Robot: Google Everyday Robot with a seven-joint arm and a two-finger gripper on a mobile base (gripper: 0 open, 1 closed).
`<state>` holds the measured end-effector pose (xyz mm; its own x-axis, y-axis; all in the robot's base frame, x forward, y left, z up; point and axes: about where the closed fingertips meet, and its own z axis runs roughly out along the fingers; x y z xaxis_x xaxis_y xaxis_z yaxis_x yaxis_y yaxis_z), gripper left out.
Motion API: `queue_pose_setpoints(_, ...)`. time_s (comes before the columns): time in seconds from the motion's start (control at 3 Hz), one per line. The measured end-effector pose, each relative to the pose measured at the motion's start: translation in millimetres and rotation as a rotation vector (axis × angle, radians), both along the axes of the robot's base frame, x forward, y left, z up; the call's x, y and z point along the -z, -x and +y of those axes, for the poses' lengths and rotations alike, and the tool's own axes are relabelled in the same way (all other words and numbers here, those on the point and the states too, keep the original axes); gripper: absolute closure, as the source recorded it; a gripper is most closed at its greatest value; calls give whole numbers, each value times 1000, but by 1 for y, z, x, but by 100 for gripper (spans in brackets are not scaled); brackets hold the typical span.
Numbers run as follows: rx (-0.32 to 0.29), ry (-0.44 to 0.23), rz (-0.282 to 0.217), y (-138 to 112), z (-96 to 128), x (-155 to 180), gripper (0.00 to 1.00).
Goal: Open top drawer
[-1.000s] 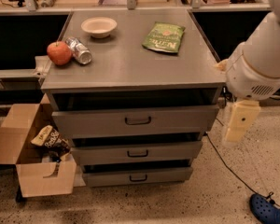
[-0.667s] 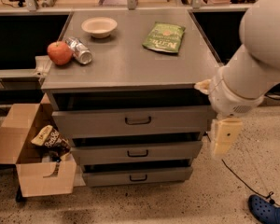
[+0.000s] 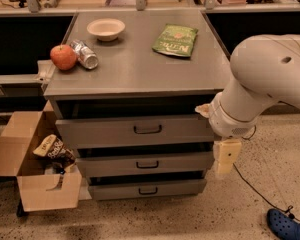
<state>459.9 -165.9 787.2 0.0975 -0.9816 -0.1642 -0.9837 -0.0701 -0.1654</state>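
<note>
The top drawer (image 3: 100, 132) sat right under the cabinet top (image 3: 140, 71), above two shallower drawers, with its dark loop handle (image 3: 148, 129) at centre. Your gripper (image 3: 226, 158) hung pointing down just off the cabinet's right edge, below the top drawer's corner. You couldn't tell whether it was open, shut or touching the cabinet. On top were an apple (image 3: 63, 57), a can (image 3: 84, 54), a bowl (image 3: 106, 29) and a green bag (image 3: 175, 40).

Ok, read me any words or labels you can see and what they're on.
Green bag on the cabinet top: print too blurred to read.
Snack packet in the cardboard box: lettering too blurred to read.
Claw, right of the middle drawer: no text.
</note>
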Motion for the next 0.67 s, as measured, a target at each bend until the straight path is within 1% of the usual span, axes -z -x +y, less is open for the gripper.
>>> queue_pose_setpoints(0.33, -30, 7, -24, -21, -7, 23, 0)
queue_pose_setpoints(0.67, -81, -19, -41, -51, -8, 54, 0)
